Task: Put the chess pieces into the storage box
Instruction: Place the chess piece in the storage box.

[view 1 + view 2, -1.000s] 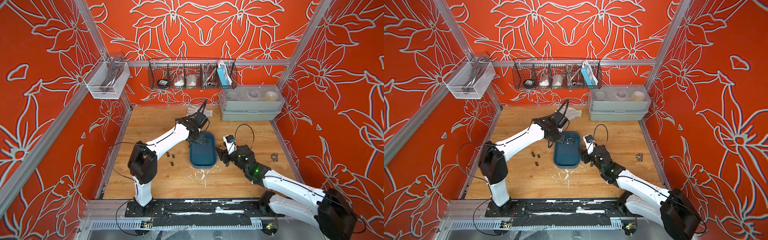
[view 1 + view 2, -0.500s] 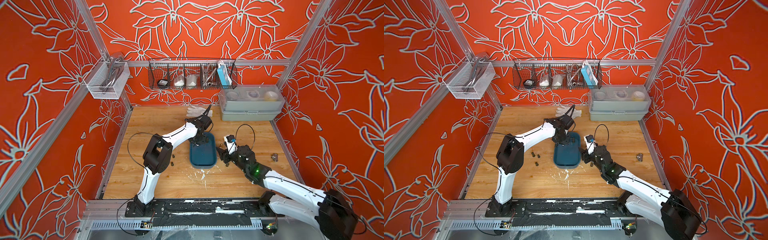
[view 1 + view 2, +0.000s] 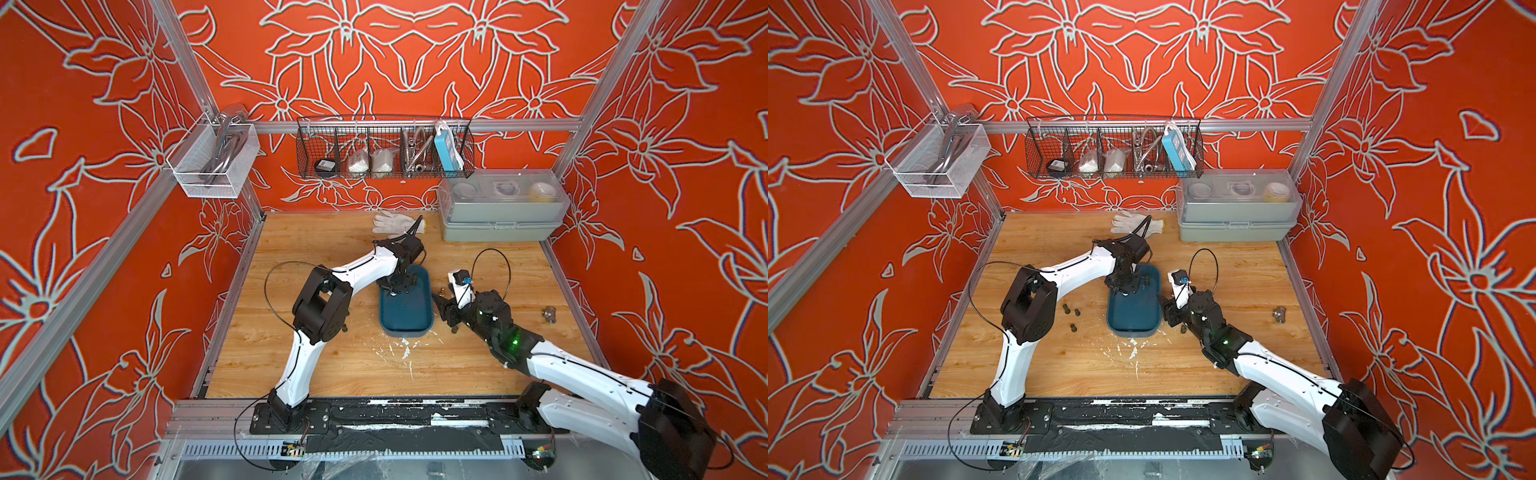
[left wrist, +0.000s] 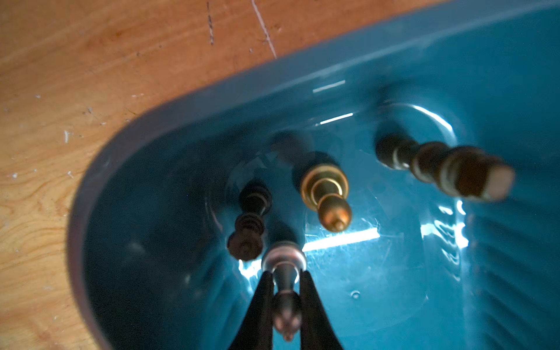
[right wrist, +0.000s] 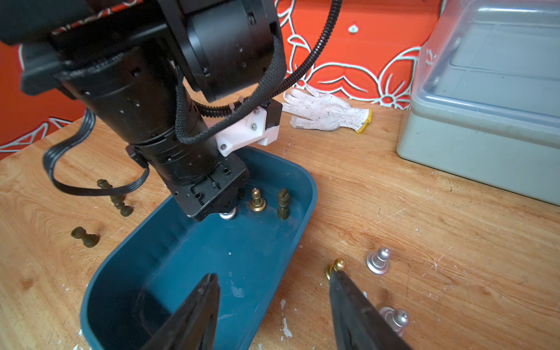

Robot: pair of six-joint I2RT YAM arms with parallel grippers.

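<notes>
- The left fingers (image 4: 260, 303), pinching a silver piece (image 4: 283, 260), are filling the storage box's (image 5: 304, 194) far end among three other chess pieces (image 5: 257, 201); its near half is lying open.
- Loose gold and silver pieces (image 5: 378, 262) are crowding the surface (image 5: 394, 197) beside the right fingers (image 5: 348, 303).
- A grey box (image 5: 485, 121) is blocking the far right corner.

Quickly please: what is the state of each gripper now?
Left gripper: closed on a silver chess piece.
Right gripper: open, holding nothing.

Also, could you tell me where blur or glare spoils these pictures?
Left wrist view: motion blur smears the storage box rim and the chess pieces; glare streaks its floor. Right wrist view: sharp. Both top views: evenly lit, pieces tiny.
</notes>
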